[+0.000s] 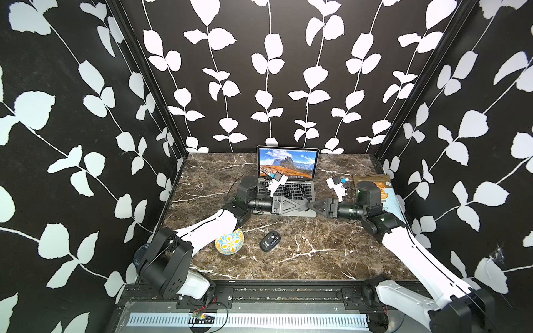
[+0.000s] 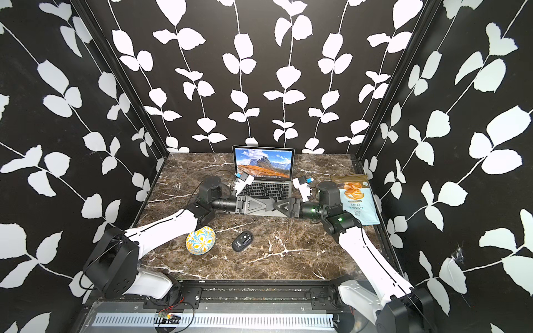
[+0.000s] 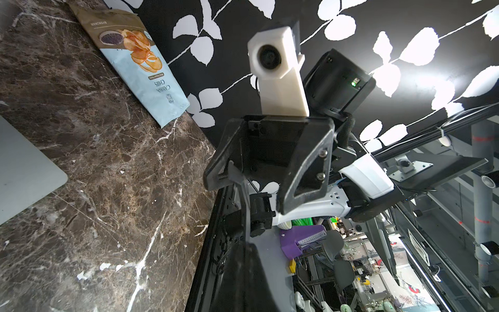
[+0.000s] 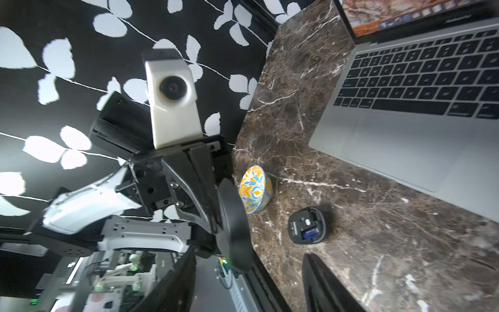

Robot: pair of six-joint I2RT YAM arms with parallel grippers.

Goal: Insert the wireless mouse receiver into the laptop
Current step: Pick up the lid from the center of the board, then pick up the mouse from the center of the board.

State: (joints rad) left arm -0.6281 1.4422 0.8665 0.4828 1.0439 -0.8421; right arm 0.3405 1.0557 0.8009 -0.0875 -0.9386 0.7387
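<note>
Left jaws: clenched tight, tip to tip with the right jaws above the front edge of the laptop [image 1: 291,187]. Could not tell whether anything sat pinched between them.
Right jaws: released, fingers [image 3: 297,162] wide apart in the left wrist view, nothing seen gripped.
Step in hand: judged to be a pass of the receiver from left to right, not yet made.
Doing it well: the right jaws would want to close squarely on the receiver's stub body, plug end left bare, before the left let go. After that, a straight push in line with a side port. The slim laptop looked likely to slide on the polished bench [image 1: 317,259], so the free arm ought to brace the far side.
Bowl [image 1: 230,241]: nearest, patterned yellow and blue, upright, partly under the left arm [image 1: 207,225]. No contents seen.
Mouse [image 1: 270,241]: just beside the bowl, underside up, compartment open with a blue battery [image 4: 310,232] in it. Receiver slot too small to read.
Laptop: back centre of the bench, lid open, mountain picture lit. No port made out on either side.
Chip bag [image 2: 356,199]: lying flat at the right edge beside the laptop, seemingly unopened.
Receiver: not made out in any view.
</note>
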